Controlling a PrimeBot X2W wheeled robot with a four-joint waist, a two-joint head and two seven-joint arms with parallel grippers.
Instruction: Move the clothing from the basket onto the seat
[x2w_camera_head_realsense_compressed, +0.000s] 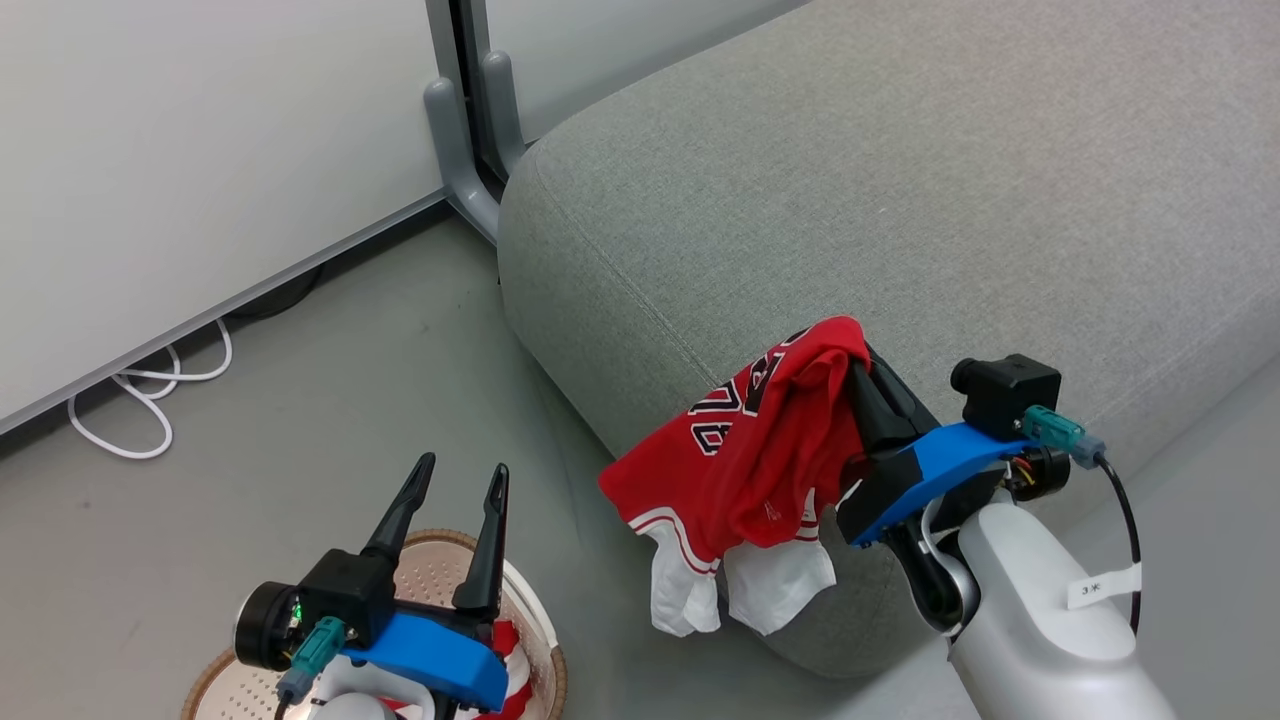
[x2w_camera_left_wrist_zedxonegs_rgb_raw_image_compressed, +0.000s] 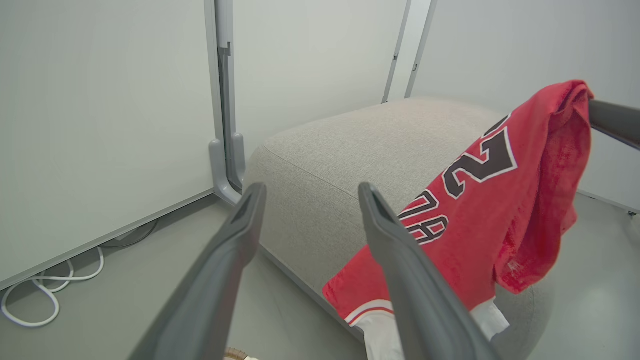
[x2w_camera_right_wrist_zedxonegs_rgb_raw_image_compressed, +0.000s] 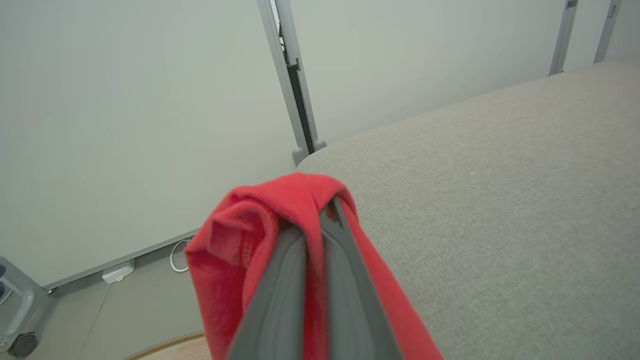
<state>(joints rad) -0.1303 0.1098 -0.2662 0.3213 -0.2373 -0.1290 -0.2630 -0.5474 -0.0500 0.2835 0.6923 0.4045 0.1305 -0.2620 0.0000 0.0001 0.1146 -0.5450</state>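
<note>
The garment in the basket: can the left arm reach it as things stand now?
Probably yes. The left pincer is open and empty and seems to hang right above the basket, and the red and white garment lies uncovered inside it.

A red jersey (x2w_camera_head_realsense_compressed: 760, 450) with black, white-edged number print and white hem bands drapes over the dark grey right gripper (x2w_camera_right_wrist_zedxonegs_rgb_raw_image_compressed: 327, 210), plain grey woven sofa (x2w_camera_head_realsense_compressed: 850, 180) behind it; beneath the black-and-blue left gripper (x2w_camera_head_realsense_compressed: 465, 475), a cream perforated, brown-rimmed basket (x2w_camera_head_realsense_compressed: 430, 572).

white cable (x2w_camera_head_realsense_compressed: 160, 378): looped on grey floor (x2w_camera_head_realsense_compressed: 300, 400) | grey post (x2w_camera_head_realsense_compressed: 462, 150): between white wall panels (x2w_camera_head_realsense_compressed: 200, 150)
</note>
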